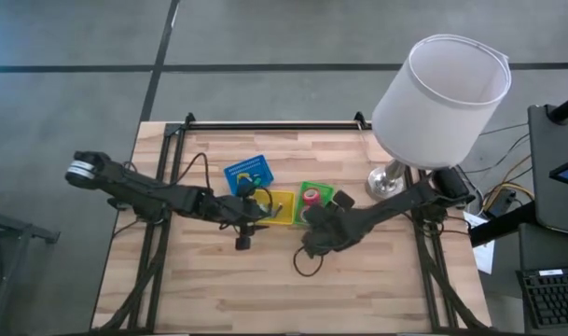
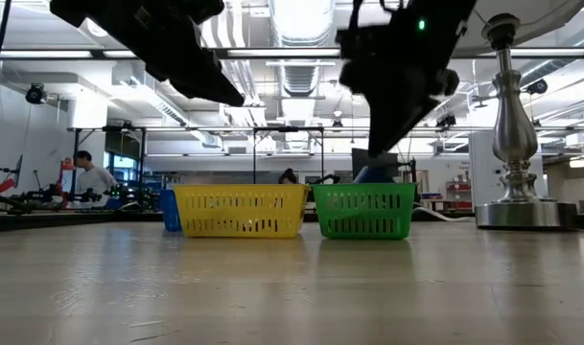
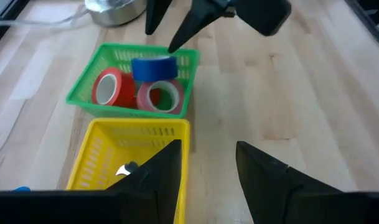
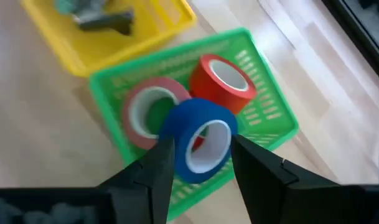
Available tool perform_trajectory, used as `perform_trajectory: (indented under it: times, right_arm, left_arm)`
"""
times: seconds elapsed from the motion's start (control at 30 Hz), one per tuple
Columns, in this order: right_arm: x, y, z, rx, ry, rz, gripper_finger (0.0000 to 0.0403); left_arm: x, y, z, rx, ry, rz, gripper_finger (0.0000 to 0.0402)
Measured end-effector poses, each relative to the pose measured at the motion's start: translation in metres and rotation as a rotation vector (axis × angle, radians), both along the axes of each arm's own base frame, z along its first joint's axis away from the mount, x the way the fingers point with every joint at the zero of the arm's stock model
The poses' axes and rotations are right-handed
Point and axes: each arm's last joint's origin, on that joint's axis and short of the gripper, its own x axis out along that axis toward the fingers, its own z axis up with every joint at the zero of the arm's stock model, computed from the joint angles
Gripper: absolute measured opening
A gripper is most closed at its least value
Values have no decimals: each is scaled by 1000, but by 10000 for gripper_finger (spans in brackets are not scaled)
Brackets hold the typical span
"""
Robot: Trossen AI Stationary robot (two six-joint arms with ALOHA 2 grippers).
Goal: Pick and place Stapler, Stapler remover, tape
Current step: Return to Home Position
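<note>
Hovering open-fingered: right hand (image 4: 200, 149) over green bin (image 4: 277, 119), left hand (image 3: 208, 149) by yellow bin (image 3: 101, 144)

Blue bin (image 2: 167, 209) mostly hidden behind yellow bin (image 2: 240, 213), low view

Green slotted bin (image 4: 271, 119) carries a blue tape roll (image 4: 186, 121), red tape roll (image 4: 208, 71) and pink tape roll (image 4: 132, 99), all pale-cored, with a yellow bin (image 4: 177, 18) and blue bin (image 1: 249, 173) on a pale plank-striped table (image 1: 265, 289)
</note>
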Motion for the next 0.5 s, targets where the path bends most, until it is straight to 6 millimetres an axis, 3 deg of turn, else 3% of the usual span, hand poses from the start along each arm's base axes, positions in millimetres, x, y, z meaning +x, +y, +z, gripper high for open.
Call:
perform_trajectory:
  times: [0.23, 0.37, 0.5]
  right_arm:
    - [-17, 41, 20, 18, -63, 130, 145]
    - [-34, 66, 29, -14, -93, 235, 138]
    - [-51, 90, 37, 0, -122, 322, 133]
  left_arm:
    - [-17, -17, 17, -9, -67, -84, 156]
    - [-34, -22, 36, -4, -149, -83, 156]
    - [-56, -19, 42, 4, -218, -47, 156]
